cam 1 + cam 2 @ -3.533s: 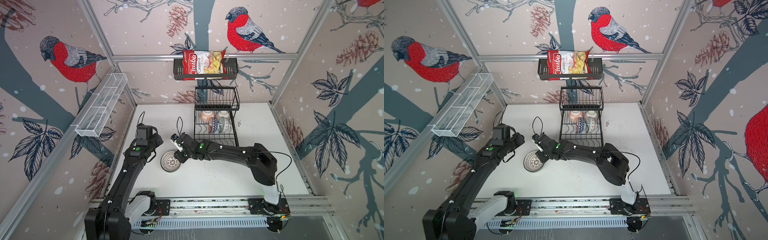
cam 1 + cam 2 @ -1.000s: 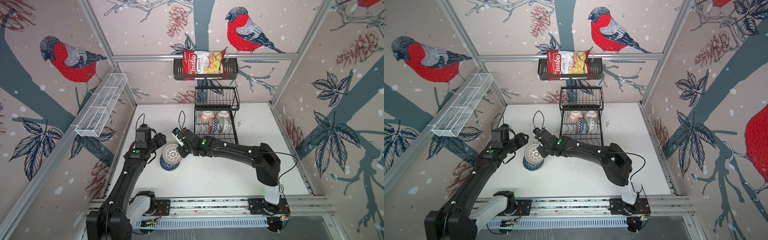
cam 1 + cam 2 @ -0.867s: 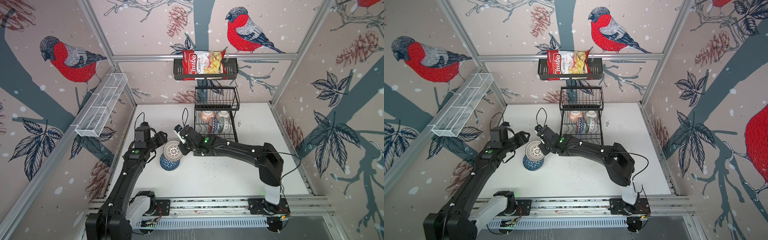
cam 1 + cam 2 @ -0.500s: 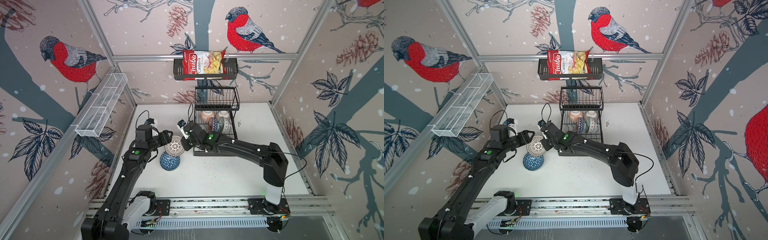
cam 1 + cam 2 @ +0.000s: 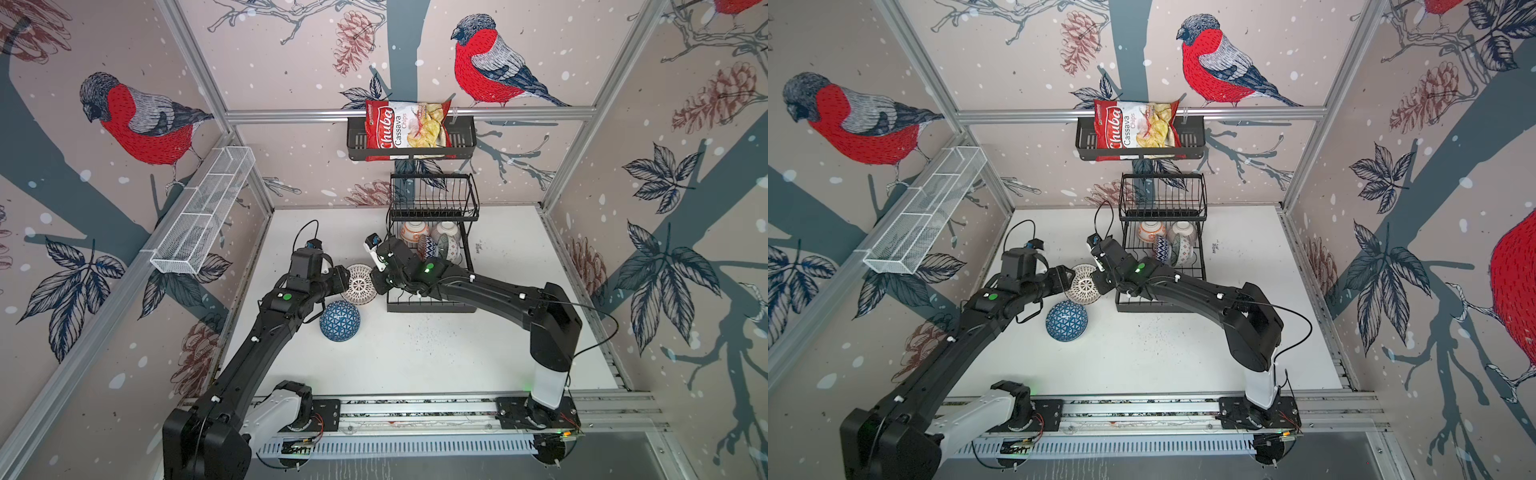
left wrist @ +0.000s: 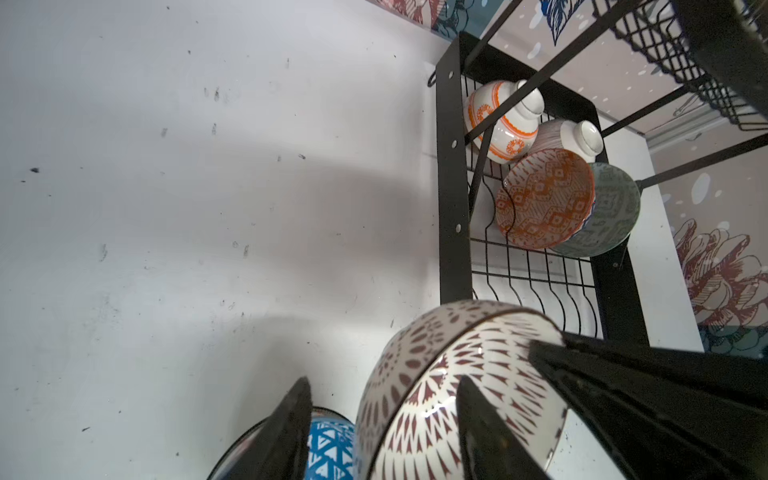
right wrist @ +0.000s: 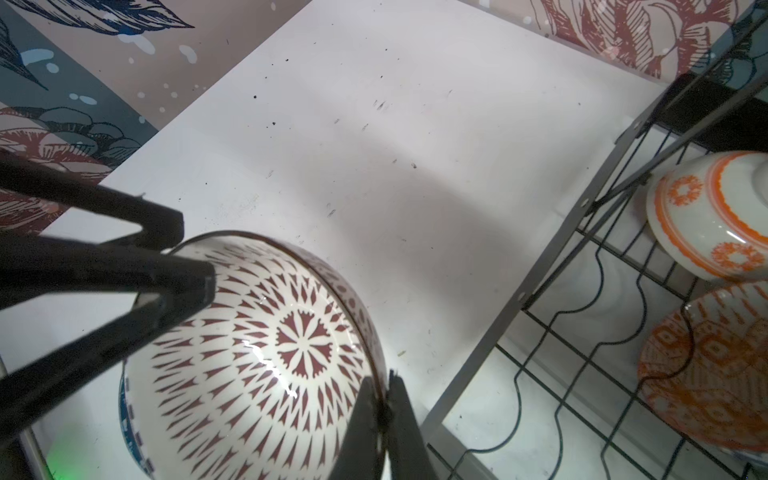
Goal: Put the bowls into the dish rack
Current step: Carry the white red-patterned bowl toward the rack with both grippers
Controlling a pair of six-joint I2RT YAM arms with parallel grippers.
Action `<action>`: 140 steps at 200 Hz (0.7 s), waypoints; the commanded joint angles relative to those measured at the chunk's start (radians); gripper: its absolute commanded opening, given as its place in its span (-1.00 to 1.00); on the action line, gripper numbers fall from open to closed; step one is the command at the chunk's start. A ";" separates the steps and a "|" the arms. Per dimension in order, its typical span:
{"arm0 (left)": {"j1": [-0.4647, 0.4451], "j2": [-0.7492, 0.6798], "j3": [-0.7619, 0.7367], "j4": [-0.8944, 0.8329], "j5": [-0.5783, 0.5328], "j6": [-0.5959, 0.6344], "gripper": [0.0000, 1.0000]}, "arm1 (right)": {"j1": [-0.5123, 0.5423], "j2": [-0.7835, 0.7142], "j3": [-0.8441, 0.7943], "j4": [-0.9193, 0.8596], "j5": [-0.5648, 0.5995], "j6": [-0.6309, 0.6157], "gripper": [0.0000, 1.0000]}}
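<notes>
A white bowl with dark red petals (image 5: 359, 284) (image 5: 1082, 284) hangs tilted in the air just left of the dish rack (image 5: 430, 307) (image 5: 1158, 307). My right gripper (image 7: 382, 378) (image 5: 376, 282) is shut on its rim. My left gripper (image 6: 384, 380) (image 5: 347, 279) straddles the opposite rim with its jaws apart, one finger inside the bowl (image 6: 436, 353) and one outside. A blue triangle bowl (image 5: 340, 321) (image 5: 1066, 321) lies upright on the table below. The rack's lower tier holds several bowls, among them an orange floral one (image 5: 413, 232) (image 7: 706, 216) and a grey-green one (image 6: 615, 216).
The rack's upper basket tier (image 5: 434, 199) overhangs the stored bowls. A black shelf with a chips bag (image 5: 409, 129) hangs on the back wall. A white mesh basket (image 5: 203, 212) runs along the left wall. The rack's front slots (image 7: 561, 374) lie beside the held bowl.
The right gripper has carried the petal bowl up and back from over the blue bowl toward the rack. The left gripper has followed to its far rim and its jaws have widened.
</notes>
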 commanded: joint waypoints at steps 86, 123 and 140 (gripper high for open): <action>-0.069 0.119 0.020 0.113 -0.030 -0.039 -0.53 | -0.048 -0.066 -0.056 0.093 0.001 0.000 -1.00; -0.073 0.162 0.031 0.151 -0.028 -0.052 -0.89 | -0.055 -0.070 -0.062 0.093 0.005 0.004 -1.00; -0.074 0.180 0.028 0.183 -0.012 -0.059 -1.00 | -0.057 -0.079 -0.074 0.102 0.008 0.001 -1.00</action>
